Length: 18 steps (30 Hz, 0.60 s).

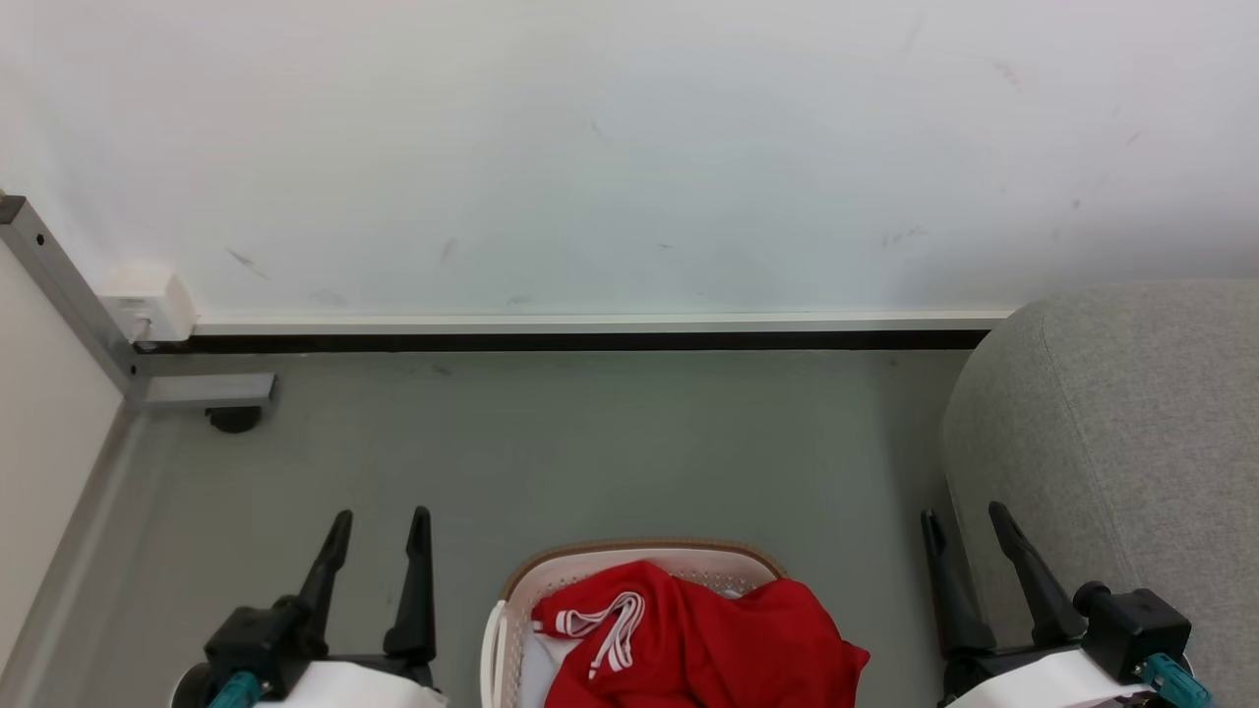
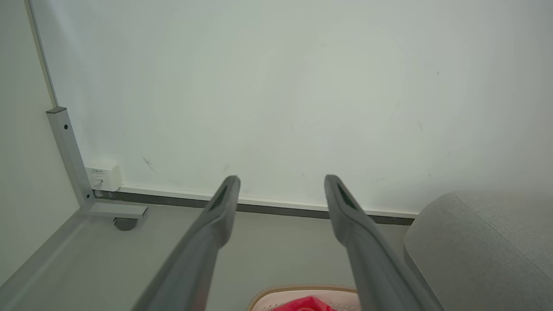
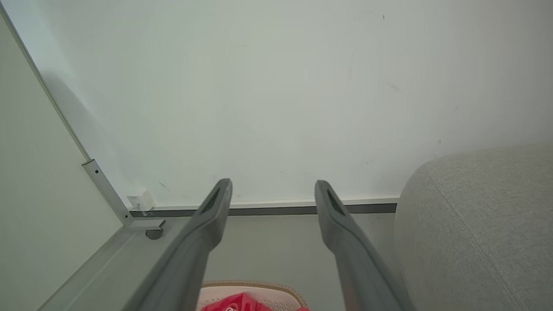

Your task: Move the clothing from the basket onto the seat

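left gripper (image 1: 382,513): spread wide, empty | right gripper (image 1: 962,510): spread wide, apparently empty | clothing (image 1: 698,639) in basket (image 1: 639,544)

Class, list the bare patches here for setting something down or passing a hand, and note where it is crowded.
Free: the floor between the basket and the skirting board; the seat, bare where it shows. Crowded: the basket, heaped with clothing; the right hand stands in the gap between basket and seat.

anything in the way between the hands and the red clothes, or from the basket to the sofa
Nothing visible. The open left hand and right hand flank the basket; the red clothes lie uncovered on top. Between basket and sofa, on the right, there is just floor.
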Available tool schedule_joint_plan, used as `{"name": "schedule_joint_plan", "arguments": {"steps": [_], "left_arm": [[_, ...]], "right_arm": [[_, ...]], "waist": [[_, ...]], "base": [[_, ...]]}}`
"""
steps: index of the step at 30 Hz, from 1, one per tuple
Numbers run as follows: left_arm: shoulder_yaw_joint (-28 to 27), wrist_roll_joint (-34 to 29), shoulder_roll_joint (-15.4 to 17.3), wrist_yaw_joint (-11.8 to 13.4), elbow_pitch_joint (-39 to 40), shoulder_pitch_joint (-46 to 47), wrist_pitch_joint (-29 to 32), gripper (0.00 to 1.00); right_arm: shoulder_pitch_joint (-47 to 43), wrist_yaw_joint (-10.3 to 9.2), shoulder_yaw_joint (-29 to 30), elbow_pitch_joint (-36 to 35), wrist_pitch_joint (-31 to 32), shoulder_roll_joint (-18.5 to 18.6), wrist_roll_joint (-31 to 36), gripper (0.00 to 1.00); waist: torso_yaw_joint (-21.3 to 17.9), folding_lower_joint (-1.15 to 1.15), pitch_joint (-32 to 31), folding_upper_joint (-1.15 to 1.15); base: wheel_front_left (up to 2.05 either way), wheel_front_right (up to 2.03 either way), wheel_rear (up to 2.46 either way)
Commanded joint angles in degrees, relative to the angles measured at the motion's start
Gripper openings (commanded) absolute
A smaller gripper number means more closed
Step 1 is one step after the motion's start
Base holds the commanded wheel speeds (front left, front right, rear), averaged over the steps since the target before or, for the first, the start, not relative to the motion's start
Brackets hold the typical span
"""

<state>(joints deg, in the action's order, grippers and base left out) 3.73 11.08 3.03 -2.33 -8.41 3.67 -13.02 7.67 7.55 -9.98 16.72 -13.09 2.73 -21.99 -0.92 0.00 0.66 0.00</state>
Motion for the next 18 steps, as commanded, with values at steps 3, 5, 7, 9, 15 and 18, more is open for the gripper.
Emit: {"name": "schedule_joint_plan", "arguments": {"steps": [3, 5, 7, 9, 15, 18], "left_arm": [[-0.3, -2.1, 0.1, -0.1, 0.5, 0.3, -0.9, 1.00], [-0.3, -2.8, 0.1, -0.3, 0.6, 0.2, -1.0, 1.00], [-0.4, -3.1, 0.0, -0.5, 0.6, 0.2, -1.3, 1.00], [-0.4, -3.6, 0.0, -0.5, 0.6, 0.2, -1.4, 1.00], [-0.4, -6.0, 0.0, -0.8, 0.7, 0.4, -2.0, 1.00], [-0.2, -6.9, 0.0, -0.9, 0.8, 0.5, -2.2, 1.00]], "right_arm": [[0.8, -0.10, -0.1, 0.3, -0.7, 0.2, 1.9, 1.00], [0.7, -0.11, -0.1, 0.3, -0.9, 0.2, 2.7, 1.00], [0.8, -0.11, -0.1, 0.5, -1.2, 0.2, 3.4, 1.00], [0.8, -0.11, -0.2, 0.6, -1.3, 0.2, 4.1, 1.00], [0.9, -0.12, -0.7, 0.6, -1.9, 0.3, 5.6, 1.00], [1.1, -0.12, -0.9, 0.7, -2.2, 0.3, 6.4, 1.00]], "waist": [[0.0, 0.00, 0.0, 0.00], [0.0, 0.00, 0.0, 0.00], [0.0, 0.00, 0.0, 0.00], [0.0, 0.00, 0.0, 0.00], [0.0, 0.00, 0.2, 0.00], [0.0, 0.00, 0.3, 0.00]], "base": [[0.00, 0.00, 0.00], [0.00, 0.00, 0.00], [0.00, 0.00, 0.00], [0.00, 0.00, 0.00], [0.00, 0.00, 0.00], [0.00, 0.00, 0.00]]}}
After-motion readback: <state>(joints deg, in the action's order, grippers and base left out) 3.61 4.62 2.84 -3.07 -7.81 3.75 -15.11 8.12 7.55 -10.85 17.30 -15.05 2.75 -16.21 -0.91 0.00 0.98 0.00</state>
